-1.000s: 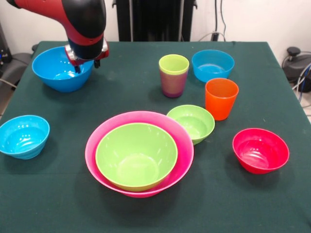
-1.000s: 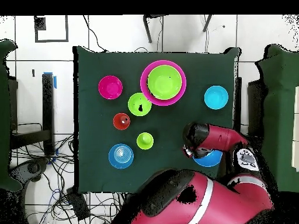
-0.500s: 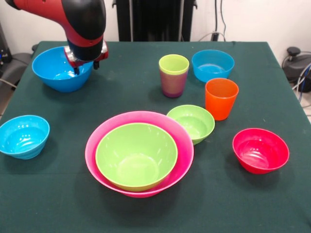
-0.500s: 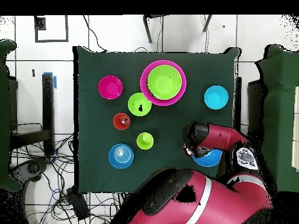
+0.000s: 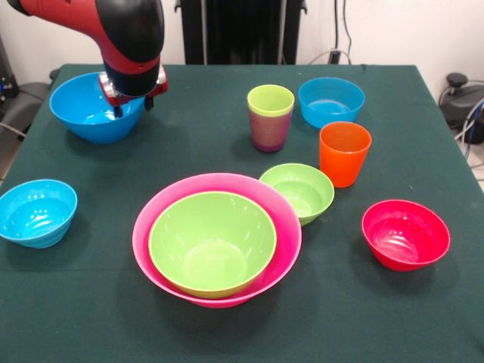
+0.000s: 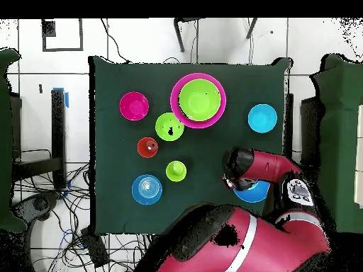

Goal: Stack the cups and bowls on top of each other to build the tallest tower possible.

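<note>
Two dark fingers [image 5: 119, 110] of the gripper [image 5: 134, 106], set apart and clasping nothing. Astride the rim of the large blue bowl [image 5: 85, 113]: one tip inside the bowl, the other just outside; cannot tell whether either touches the plastic. Directly above them, red wrist and black arm [image 5: 132, 30], hiding most of the gripper from overhead, with only a crescent of that blue bowl [image 6: 257, 193] peeking out beside the arm.

Farther out, in the front view to the picture's right of the fingers: lime green cup [image 5: 270, 100] seated in the purple cup [image 5: 268, 132], upright on the green table [image 5: 204, 151]. Beyond that pair, a small light-blue bowl [image 5: 330, 100], then the orange cup [image 5: 344, 153], upright, just beside the small green bowl [image 5: 299, 190].

Nearer the camera than the fingers, well apart from them: tower so far of two pieces, large green bowl [image 5: 212, 242] nested in the huge pink bowl [image 5: 219, 184]. Second small light-blue bowl [image 5: 36, 212] alone off the tower's left side. Farthest from the fingers, small red bowl [image 5: 404, 234], alone too.
</note>
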`<state>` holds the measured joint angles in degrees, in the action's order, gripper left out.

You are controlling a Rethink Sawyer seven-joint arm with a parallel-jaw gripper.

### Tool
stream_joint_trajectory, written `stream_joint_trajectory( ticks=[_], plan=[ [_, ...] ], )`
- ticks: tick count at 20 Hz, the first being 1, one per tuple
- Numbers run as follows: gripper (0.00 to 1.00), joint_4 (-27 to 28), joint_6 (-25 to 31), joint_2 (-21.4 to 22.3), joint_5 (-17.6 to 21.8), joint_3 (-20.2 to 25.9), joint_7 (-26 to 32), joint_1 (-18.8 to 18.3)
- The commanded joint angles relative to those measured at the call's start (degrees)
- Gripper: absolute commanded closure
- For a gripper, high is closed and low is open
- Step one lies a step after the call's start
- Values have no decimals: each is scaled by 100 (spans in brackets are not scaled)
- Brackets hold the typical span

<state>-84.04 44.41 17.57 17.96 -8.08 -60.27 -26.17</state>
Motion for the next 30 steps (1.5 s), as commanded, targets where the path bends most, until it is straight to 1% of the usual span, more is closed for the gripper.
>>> stream_joint_trajectory(
  ticks=[1, 7, 10, 23, 30],
  plan=[
    [0, 434, -715, -310, 263, 386, -661, 90],
    [0, 507, -784, -381, 247, 390, -621, 80],
    [0, 461, -843, -360, 252, 377, -632, 71],
    [0, 469, -776, -335, 234, 334, -664, 127],
    [0, 374, -690, -265, 174, 348, -687, 148]
  ],
)
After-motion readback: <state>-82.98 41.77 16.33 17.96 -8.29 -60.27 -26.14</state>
